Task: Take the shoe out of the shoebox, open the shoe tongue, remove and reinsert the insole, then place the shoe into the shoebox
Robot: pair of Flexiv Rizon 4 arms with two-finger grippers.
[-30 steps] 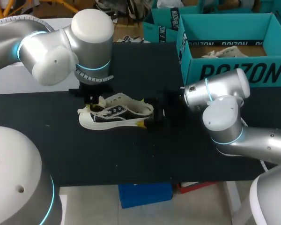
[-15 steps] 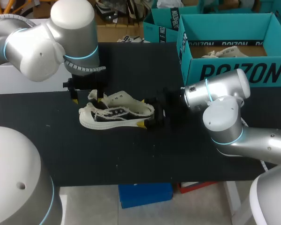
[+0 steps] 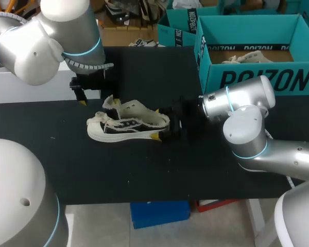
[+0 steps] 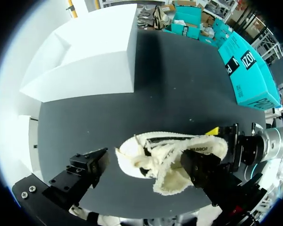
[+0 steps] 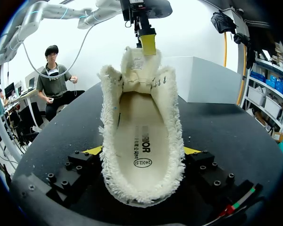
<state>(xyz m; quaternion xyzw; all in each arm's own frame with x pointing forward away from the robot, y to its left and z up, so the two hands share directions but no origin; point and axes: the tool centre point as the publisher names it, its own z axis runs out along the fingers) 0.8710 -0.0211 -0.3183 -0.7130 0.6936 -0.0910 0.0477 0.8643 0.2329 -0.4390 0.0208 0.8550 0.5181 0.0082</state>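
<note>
Leftmost, the left gripper (image 3: 94, 98) is held over the toe end of the shoe (image 3: 129, 126), its fingers spread wide and clasped on nothing. In the left wrist view the shoe (image 4: 172, 157) is seen under and between those open fingers. From the right wrist view one yellow fingertip (image 5: 148, 44) is seen at the upper edge of the raised tongue (image 5: 137, 63); whether it touches cannot be told. The shoe is laid upright on the black tabletop (image 3: 144, 175), toe to the left, with the insole (image 5: 140, 127) lying inside it. Its heel is clamped from both sides by the right gripper (image 3: 167, 129), whose yellow tips are pressed against the fleecy collar. Further right and well apart, the teal shoebox (image 3: 257, 77) is set open-topped at the far side, with a pale item (image 3: 242, 57) inside.
</note>
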